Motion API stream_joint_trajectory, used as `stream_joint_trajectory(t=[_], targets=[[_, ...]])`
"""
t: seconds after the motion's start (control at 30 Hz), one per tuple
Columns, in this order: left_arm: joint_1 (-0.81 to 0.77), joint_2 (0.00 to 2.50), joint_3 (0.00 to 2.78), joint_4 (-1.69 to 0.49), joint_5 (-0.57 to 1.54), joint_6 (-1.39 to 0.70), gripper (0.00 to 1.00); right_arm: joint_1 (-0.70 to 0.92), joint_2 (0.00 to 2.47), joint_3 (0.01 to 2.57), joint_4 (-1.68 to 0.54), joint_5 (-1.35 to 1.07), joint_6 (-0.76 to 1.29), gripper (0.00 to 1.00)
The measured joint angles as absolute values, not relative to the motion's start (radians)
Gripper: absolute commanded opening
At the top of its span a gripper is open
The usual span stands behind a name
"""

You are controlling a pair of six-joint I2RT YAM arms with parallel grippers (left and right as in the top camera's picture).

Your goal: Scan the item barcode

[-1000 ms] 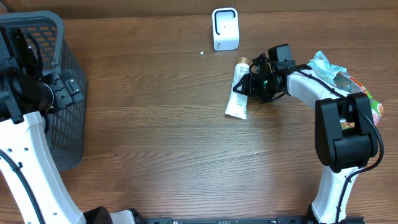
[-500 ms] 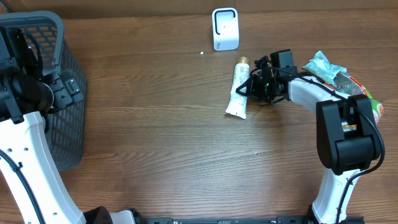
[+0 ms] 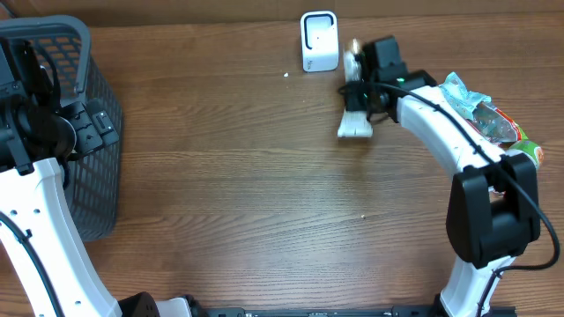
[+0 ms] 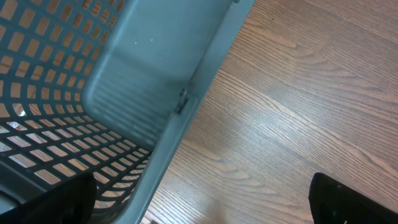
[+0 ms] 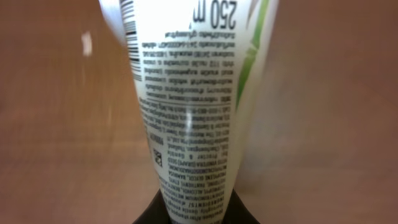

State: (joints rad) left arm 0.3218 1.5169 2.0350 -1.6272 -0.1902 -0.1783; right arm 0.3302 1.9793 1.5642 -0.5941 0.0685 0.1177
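The item is a white tube (image 3: 356,123) with printed text, held above the table just right of the white scanner (image 3: 319,40). My right gripper (image 3: 359,86) is shut on it around its middle, and the flat crimped end points toward the table's front. In the right wrist view the tube (image 5: 193,93) fills the middle, pinched at the bottom between the dark fingers (image 5: 241,215). Its barcode (image 5: 127,25) shows at the top left edge. My left gripper (image 4: 205,208) stands open beside the grey basket (image 4: 155,68), with nothing between its fingers.
The grey mesh basket (image 3: 53,106) stands at the table's left edge, with the left arm over it. Crinkly snack bags (image 3: 480,104) and a green packet (image 3: 531,151) lie at the right edge, behind the right arm.
The right gripper shut on the tube where it lay, lifted it and carried it back toward the scanner. The left arm has not moved.
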Motion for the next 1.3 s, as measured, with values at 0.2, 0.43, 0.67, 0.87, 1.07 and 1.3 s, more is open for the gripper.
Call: stream_joint_trajectory(t=[0.2, 0.43, 0.67, 0.87, 1.07, 1.3], targets=[[0.322, 1.517, 2.035, -1.627, -0.190, -0.178, 1.00, 0.428, 1.969, 1.581, -0.322, 0.428, -0.276, 0.04], [0.322, 1.517, 2.035, -1.627, -0.190, -0.178, 1.00, 0.430, 2.015, 1.586, 0.172, 0.622, -0.772, 0.04], [0.322, 1.517, 2.035, -1.628, -0.190, -0.176, 1.00, 0.406, 2.158, 1.588, 0.452, 0.650, -1.180, 0.04], [0.322, 1.517, 2.035, -1.627, -0.190, -0.176, 1.00, 0.401, 2.282, 1.588, 0.494, 0.625, -1.340, 0.04], [0.322, 1.517, 2.035, -1.627, -0.190, -0.176, 1.00, 0.395, 2.333, 1.588, 0.519, 0.560, -1.394, 0.04], [0.322, 1.517, 2.035, -1.627, -0.190, -0.176, 1.00, 0.386, 2.335, 1.588, 0.609, 0.500, -1.423, 0.04]])
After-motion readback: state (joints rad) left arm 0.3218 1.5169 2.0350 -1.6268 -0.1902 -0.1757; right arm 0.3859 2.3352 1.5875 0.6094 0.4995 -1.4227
